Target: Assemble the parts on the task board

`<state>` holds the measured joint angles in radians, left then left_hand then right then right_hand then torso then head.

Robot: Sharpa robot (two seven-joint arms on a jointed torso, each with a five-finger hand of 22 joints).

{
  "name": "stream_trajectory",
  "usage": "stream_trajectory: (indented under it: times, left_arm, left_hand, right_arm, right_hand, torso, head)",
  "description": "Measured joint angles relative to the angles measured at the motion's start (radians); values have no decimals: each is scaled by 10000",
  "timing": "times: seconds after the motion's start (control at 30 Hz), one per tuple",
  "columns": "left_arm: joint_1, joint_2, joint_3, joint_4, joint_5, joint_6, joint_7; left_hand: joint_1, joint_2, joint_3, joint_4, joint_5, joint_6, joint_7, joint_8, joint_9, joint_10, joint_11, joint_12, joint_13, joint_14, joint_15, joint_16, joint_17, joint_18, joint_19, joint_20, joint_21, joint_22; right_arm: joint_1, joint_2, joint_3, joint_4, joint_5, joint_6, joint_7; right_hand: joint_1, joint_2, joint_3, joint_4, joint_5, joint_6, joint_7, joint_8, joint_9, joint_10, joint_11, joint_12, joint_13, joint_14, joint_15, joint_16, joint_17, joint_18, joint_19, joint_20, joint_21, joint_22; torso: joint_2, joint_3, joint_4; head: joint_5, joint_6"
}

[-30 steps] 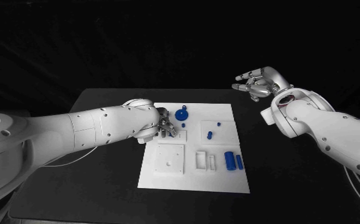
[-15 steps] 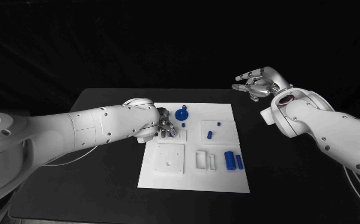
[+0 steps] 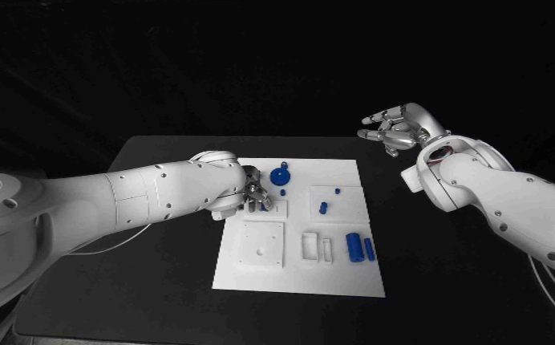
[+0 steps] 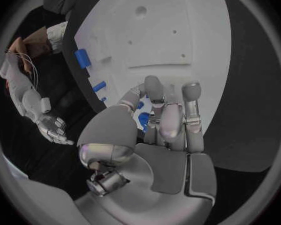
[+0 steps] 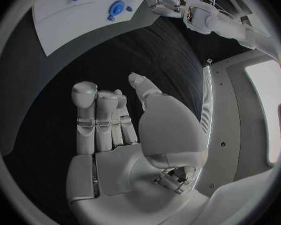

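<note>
On the white task board (image 3: 335, 269), small blue parts (image 3: 355, 247).

Smooth white arms (image 3: 151, 192), silver fingers (image 5: 85, 110), possibly thin cabling.

One task board (image 3: 295, 273) on one tabletop (image 3: 151, 160). Blue parts: one round disc (image 3: 280, 176), two small pegs at (image 3: 337, 192) and (image 3: 324, 208), two lying cylinders at (image 3: 354, 248) and (image 3: 369, 249), another at the left fingertips (image 4: 143, 120). Two robot hands: left (image 3: 253, 197), right (image 3: 395, 127).

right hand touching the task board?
Apart. Head view: right hand hangs beyond the task board far right corner, with black table showing between them.
</note>
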<state>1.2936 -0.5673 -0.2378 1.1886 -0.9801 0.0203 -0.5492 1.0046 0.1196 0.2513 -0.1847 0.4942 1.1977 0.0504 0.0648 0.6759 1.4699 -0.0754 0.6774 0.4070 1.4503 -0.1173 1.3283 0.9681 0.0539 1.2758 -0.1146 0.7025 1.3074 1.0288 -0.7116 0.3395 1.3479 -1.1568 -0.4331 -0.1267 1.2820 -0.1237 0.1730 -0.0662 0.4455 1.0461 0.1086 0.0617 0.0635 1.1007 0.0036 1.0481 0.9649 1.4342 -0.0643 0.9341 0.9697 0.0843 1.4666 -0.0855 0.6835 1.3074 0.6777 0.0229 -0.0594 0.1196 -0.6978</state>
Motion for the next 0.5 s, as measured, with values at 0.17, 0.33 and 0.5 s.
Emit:
stream_trajectory:
  times: [0.17,0.33,0.5]
  left_arm:
    - [9,28,4,-44,9,75,1]
    - [23,52,5,-78,11,158,1]
    - [51,83,1,-113,11,289,-6]
  left_hand:
    - [-34,34,27,-27,-32,0,0,1,19,0,0,41,20,0,0,39,27,0,0,0,0,0]
    - [-74,74,31,-31,-16,0,0,0,43,0,0,104,38,0,0,39,66,-1,-8,9,0,1]
    - [-74,74,31,-32,-16,-1,0,-3,56,0,0,118,56,0,0,78,112,1,-1,75,0,8]
  right_arm:
    - [0,11,0,-11,0,8,-2]
    - [-1,20,0,-23,0,15,-4]
    - [-1,41,0,-47,0,23,-5]
  right_hand:
    - [0,0,32,-32,39,0,0,0,0,-2,2,0,1,0,0,0,0,0,0,0,0,0]
    - [0,0,111,-111,86,0,0,0,1,-36,37,0,1,0,0,0,0,1,0,0,0,0]
    - [0,0,143,-143,136,0,0,0,1,-36,36,0,2,0,0,0,0,0,0,0,0,-1]
  torso:
    - [1,0,-1]
    - [2,1,-1]
    - [2,3,-1]
  head:
    - [-2,5]
    - [-8,7]
    - [-12,-1]
